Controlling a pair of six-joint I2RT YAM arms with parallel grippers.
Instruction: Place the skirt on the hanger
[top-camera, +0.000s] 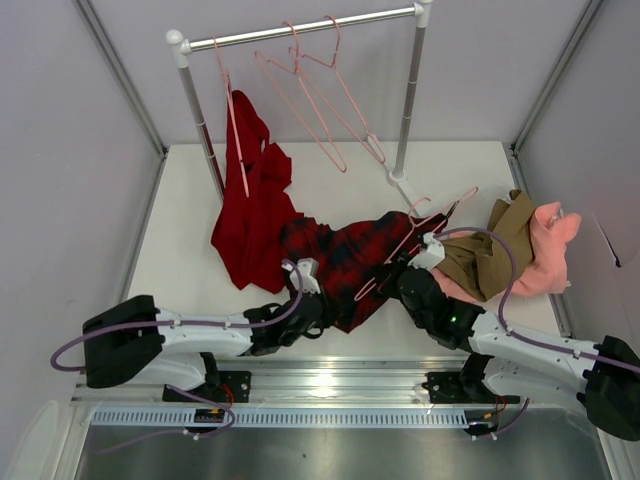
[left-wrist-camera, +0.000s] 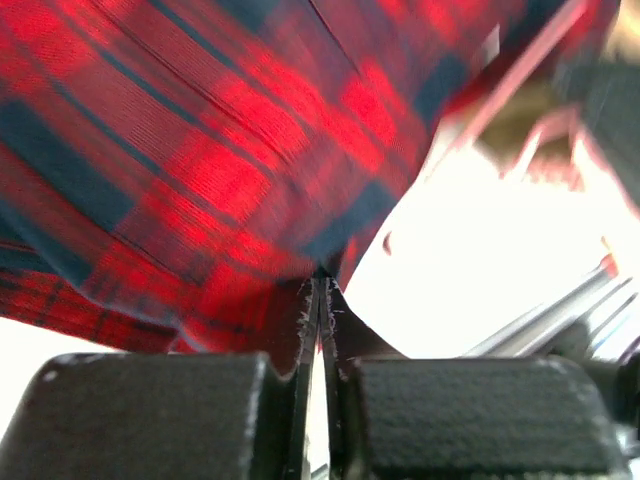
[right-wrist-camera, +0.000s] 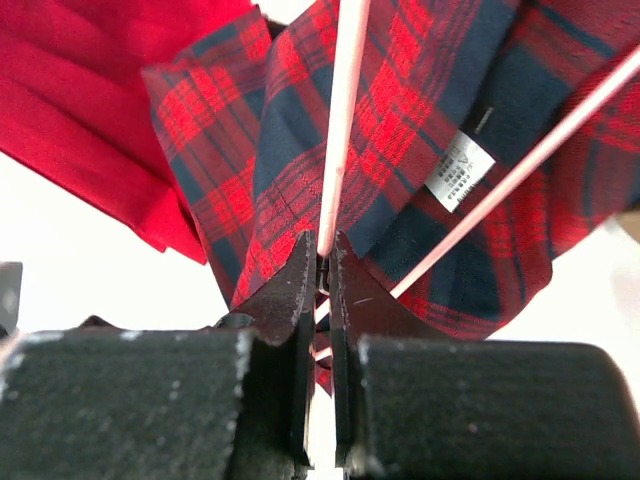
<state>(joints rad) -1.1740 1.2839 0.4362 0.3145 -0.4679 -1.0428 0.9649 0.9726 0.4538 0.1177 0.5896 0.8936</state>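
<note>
The plaid red and navy skirt (top-camera: 345, 262) lies crumpled at the table's near middle. A pale-pink hanger (top-camera: 415, 232) lies across its right part, hook toward the rail's foot. My left gripper (top-camera: 308, 308) is shut on the skirt's near edge; in the left wrist view the fabric (left-wrist-camera: 200, 160) rises from the closed tips (left-wrist-camera: 322, 285). My right gripper (top-camera: 392, 270) is shut on one hanger arm; in the right wrist view that pink arm (right-wrist-camera: 340, 110) runs up from the tips (right-wrist-camera: 324, 245) over the skirt (right-wrist-camera: 420, 90), and a second arm (right-wrist-camera: 530, 160) crosses by a white label (right-wrist-camera: 456, 170).
A plain red garment (top-camera: 250, 210) hangs on the clothes rail (top-camera: 300, 30) and spills onto the table at left. More pink hangers (top-camera: 320, 100) hang on the rail. Tan (top-camera: 495, 255) and pink (top-camera: 550, 255) clothes lie piled at the right. The rail's foot (top-camera: 405, 185) stands behind the skirt.
</note>
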